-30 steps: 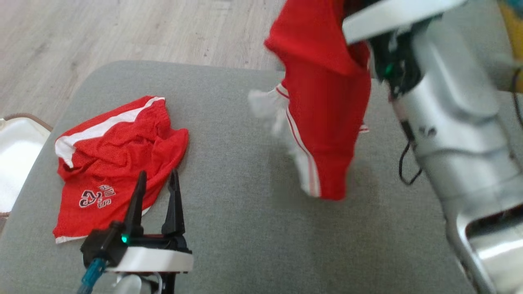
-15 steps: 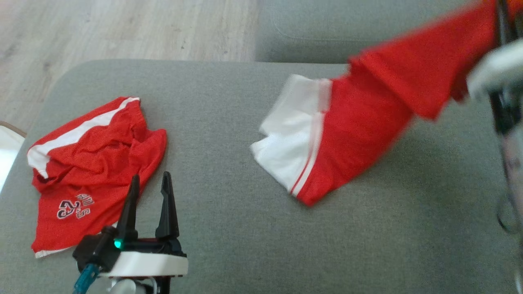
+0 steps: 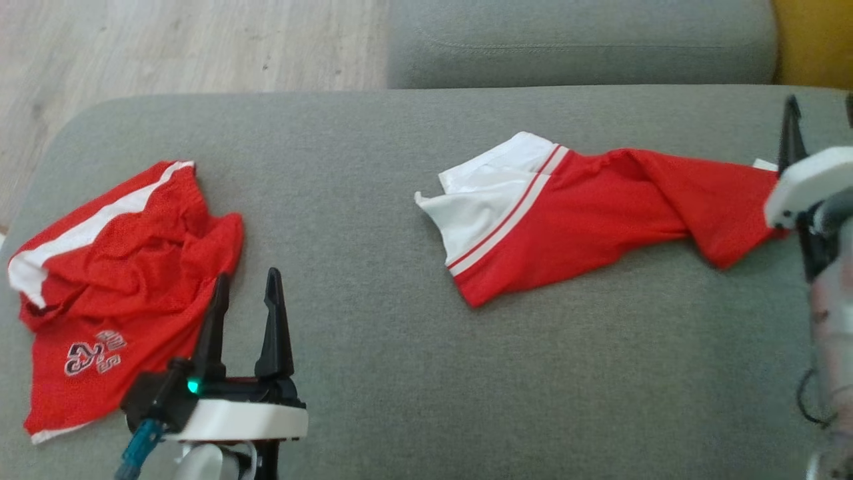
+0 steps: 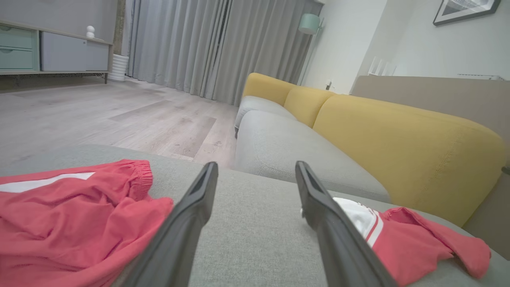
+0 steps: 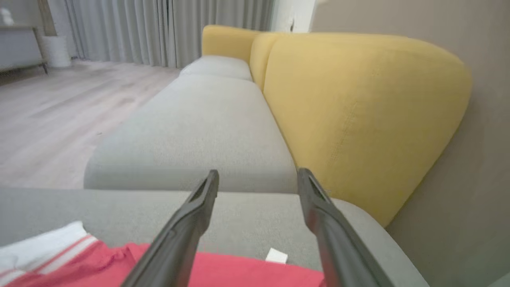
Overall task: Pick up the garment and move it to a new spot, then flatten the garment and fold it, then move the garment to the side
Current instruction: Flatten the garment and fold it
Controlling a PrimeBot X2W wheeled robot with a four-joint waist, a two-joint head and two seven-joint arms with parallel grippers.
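The garment (image 3: 586, 213), red with a white striped end, lies stretched out along the right half of the grey seat cushion (image 3: 373, 200). Its red end reaches my right gripper (image 3: 820, 123) at the right edge. In the right wrist view that gripper (image 5: 257, 177) is open above the red cloth (image 5: 239, 271), with nothing between its fingers and a small white tag (image 5: 276, 256) just beyond them. My left gripper (image 3: 243, 293) stands open at the lower left and holds nothing. The left wrist view has its fingers (image 4: 191, 207) apart, with the garment (image 4: 414, 247) to the right.
A second red garment (image 3: 113, 280) with a white stripe and printed numbers lies crumpled at the cushion's left end, just left of my left gripper. Another grey cushion (image 3: 580, 40) lies beyond, with yellow backrests (image 5: 358, 103) at the right. Wood floor (image 3: 166, 47) lies past the left edge.
My right gripper swung right and down with the hanging garment, laid it out on the cushion, then opened and let go. The head camera turned right. The left gripper moved slightly right.
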